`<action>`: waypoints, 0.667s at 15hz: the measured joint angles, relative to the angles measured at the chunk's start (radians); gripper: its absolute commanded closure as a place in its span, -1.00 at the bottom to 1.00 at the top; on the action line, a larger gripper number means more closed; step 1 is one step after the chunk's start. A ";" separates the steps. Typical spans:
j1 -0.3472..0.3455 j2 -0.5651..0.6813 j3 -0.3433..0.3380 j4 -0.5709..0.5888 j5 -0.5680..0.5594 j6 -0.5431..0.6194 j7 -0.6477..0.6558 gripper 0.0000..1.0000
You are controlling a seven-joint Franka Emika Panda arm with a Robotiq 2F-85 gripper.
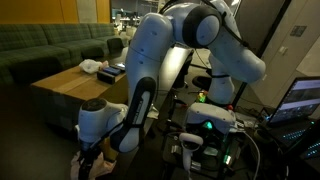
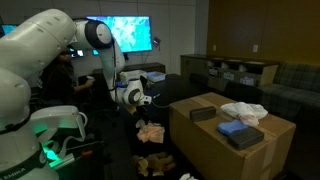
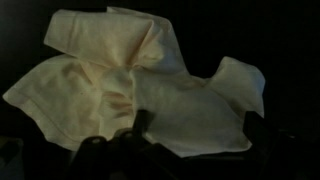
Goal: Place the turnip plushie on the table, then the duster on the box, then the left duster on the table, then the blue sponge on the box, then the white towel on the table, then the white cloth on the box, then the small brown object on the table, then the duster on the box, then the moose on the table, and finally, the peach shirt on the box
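Hovering with jaws apart and empty, the gripper (image 2: pixel 143 112) hangs over the crumpled pale peach fabric shirt (image 3: pixel 140 90), which lies on the black worktop (image 3: pixel 285 30) left of the large tan cardboard box (image 2: pixel 215 150). Judging by the white cloth (image 2: pixel 243 111) and blue sponge (image 2: pixel 240 130) on the box, some moves seem done, but more than this one seems left.

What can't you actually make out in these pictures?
Whether the tool touches the pale peach-pink fabric shirt: exterior view too dark and small; wrist view hides contact in shadow.
Dark items on the tan cardboard box: exterior view, too blurred to identify.
Dark surface under the shirt: wrist view, swallowed by darkness.
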 measured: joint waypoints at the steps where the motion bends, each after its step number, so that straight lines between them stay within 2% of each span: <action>1: 0.004 0.012 -0.005 0.009 0.000 0.001 -0.006 -1.00; 6: 0.018 0.058 -0.016 0.039 0.000 0.002 -0.026 -1.00; 10: 0.065 0.096 -0.063 0.055 0.000 0.002 -0.028 -1.00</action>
